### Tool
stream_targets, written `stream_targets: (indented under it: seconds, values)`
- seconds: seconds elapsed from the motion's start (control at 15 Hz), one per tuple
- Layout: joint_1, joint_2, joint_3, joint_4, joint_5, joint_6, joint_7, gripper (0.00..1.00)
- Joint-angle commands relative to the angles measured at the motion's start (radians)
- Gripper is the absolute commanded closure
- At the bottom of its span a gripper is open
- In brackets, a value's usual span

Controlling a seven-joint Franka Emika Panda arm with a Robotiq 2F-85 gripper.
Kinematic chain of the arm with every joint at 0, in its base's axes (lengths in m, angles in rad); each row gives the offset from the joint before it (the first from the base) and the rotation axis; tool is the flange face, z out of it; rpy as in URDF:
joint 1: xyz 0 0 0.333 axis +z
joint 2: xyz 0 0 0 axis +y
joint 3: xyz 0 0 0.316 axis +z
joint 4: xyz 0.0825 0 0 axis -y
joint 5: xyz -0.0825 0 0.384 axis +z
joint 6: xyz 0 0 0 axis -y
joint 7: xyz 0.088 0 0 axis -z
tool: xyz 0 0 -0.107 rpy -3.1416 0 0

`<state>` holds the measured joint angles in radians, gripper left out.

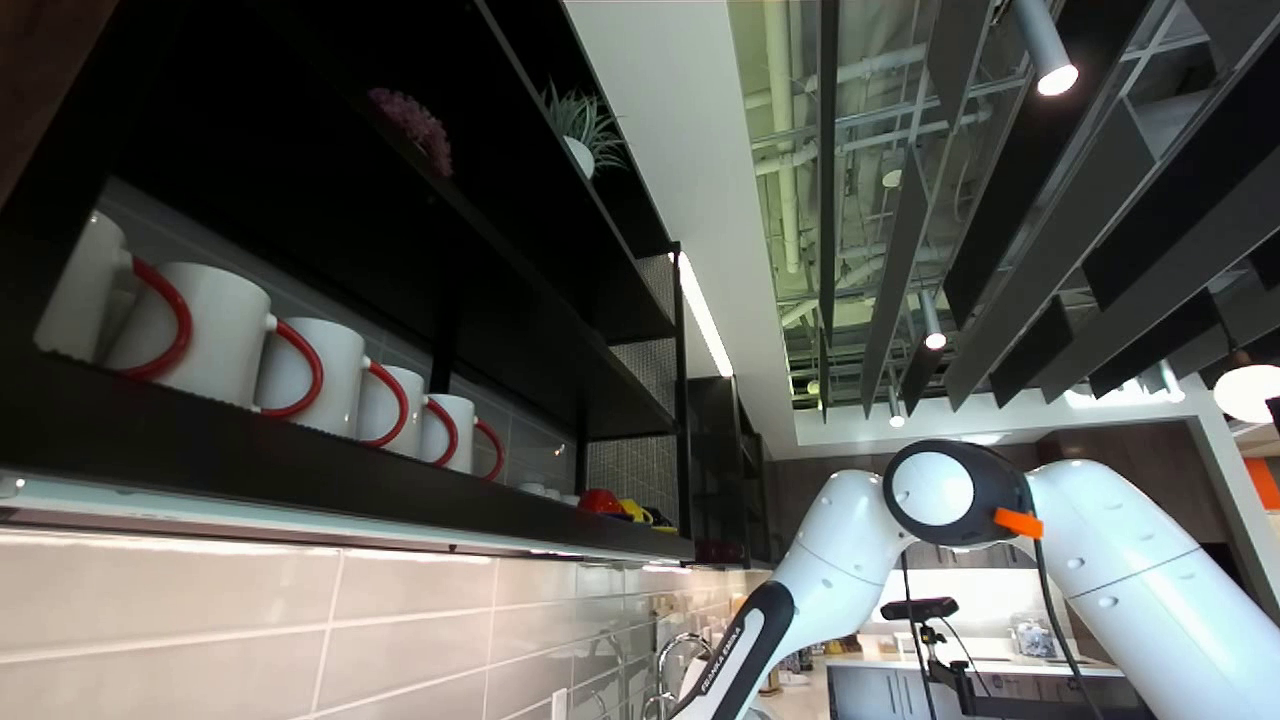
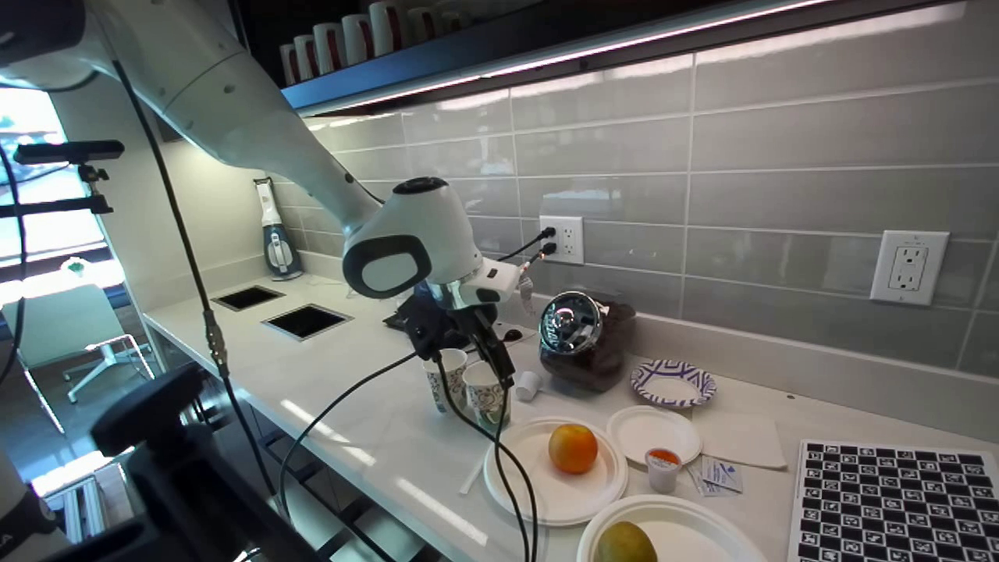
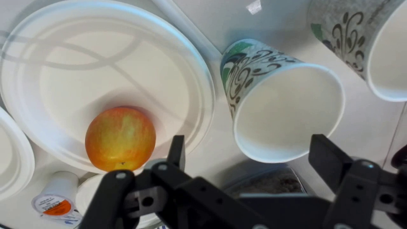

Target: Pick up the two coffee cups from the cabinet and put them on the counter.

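Because coffee cup A (image 3: 283, 101) and coffee cup B (image 3: 362, 44) both stand upright, mouths up, on the counter (image 2: 390, 421), I judge the placing done or nearly so. The gripper (image 3: 249, 149) hangs at the cups with its fingers (image 3: 326, 159) spread wide and nothing pinched; that gap would suit either letting go of a rim or lining up on one, and I cannot settle which. Cup A appears off-centre across the gap in the wrist view, nearer one finger; contact there: cannot tell. Cup B stands just beside it, cut by that view's edge. Both rest on their narrower bases, insides plain white, so probably empty and easily tipped; a straight lift clear seems the safest next move. A white plate (image 3: 159, 63), just beside cup A, carries a red-yellow fruit (image 3: 122, 138), its raised rim presumably keeping the fruit from rolling. In an exterior view the dark cabinet (image 1: 300, 460) bears a row of white mugs (image 1: 225, 340), red handles turned outward, presumably for easy reach; I do not count these as the task's cups.
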<state>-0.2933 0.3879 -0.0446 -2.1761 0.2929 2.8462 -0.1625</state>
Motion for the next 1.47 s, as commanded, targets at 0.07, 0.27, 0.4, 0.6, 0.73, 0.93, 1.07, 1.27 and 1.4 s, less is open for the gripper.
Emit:
stream_targets:
  seconds: [0.07, 0.27, 0.4, 0.6, 0.73, 0.93, 1.07, 1.27, 1.4]
  values:
    - [0.043, -0.088, -0.044, -0.060, -0.110, -0.016, 0.016, 0.00]
    - [0.038, -0.137, -0.023, -0.082, -0.135, -0.054, -0.037, 0.00]
    - [0.048, -0.170, -0.018, -0.097, -0.152, -0.087, -0.063, 0.00]
    - [0.063, -0.216, -0.009, -0.118, -0.152, -0.133, -0.106, 0.00]
    - [0.075, -0.243, -0.008, -0.130, -0.151, -0.161, -0.128, 0.00]
    - [0.088, -0.274, -0.012, -0.142, -0.145, -0.190, -0.158, 0.00]
    - [0.096, -0.285, -0.018, -0.144, -0.153, -0.205, -0.159, 0.00]
    - [0.103, -0.297, -0.022, -0.149, -0.153, -0.217, -0.167, 0.00]
    - [0.104, -0.264, -0.021, -0.126, -0.133, -0.196, -0.159, 0.00]
